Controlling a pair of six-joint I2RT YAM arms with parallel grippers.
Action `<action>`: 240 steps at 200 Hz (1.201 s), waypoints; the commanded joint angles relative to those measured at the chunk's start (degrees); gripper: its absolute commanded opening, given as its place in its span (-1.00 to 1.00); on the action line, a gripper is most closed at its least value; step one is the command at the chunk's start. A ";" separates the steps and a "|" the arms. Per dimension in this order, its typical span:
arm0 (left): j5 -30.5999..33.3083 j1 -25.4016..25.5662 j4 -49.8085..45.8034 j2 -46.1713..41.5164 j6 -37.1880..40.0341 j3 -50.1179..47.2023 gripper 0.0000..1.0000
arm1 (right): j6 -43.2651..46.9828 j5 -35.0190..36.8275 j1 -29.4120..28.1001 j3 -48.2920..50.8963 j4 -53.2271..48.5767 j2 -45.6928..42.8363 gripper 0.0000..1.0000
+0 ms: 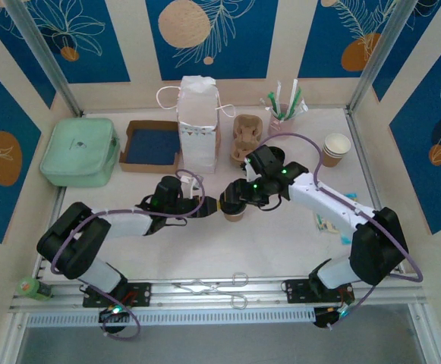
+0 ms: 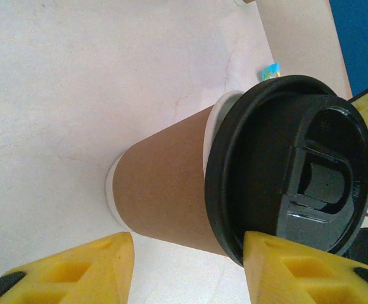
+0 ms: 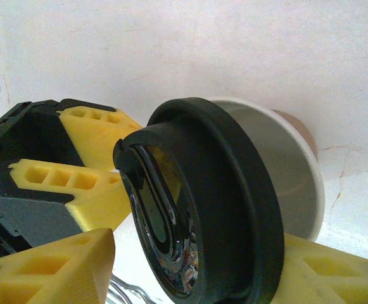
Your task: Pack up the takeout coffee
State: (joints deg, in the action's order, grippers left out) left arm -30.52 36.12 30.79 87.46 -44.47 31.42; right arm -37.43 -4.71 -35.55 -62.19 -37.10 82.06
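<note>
From above, the takeout coffee [image 1: 234, 214] stands in front of the white paper bag [image 1: 197, 121], with the left gripper [image 1: 211, 206] and right gripper [image 1: 229, 203] meeting at it. Left wrist: fingers [image 2: 298, 272] straddle it, lid [image 2: 291, 171] askew, grip unclear. Right wrist: pads [image 3: 50, 272] flank the lid, grip likewise unclear.

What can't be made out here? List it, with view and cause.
Top view: takeout coffee half under right claw; too small to read lid fit.
Left wrist view: left claw's contact with the cup, cut off by bottom edge.
Right wrist view: cup's contents, hidden behind black lid.
</note>
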 commanded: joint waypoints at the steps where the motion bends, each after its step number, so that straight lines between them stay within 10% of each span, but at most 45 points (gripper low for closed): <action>1: 0.53 0.27 0.24 0.08 1.05 -0.22 -0.01 | 1.12 -0.17 -0.84 -1.61 -2.63 1.13 0.23; 240: 0.34 0.27 -1.17 -1.95 1.49 0.59 -0.02 | 2.27 8.90 -2.86 -4.25 -9.52 1.72 0.29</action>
State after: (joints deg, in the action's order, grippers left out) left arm -30.33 36.12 30.37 87.07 -44.45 31.42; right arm -35.99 2.87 -37.89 -64.53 -44.25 83.61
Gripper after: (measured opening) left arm 0.493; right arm 0.646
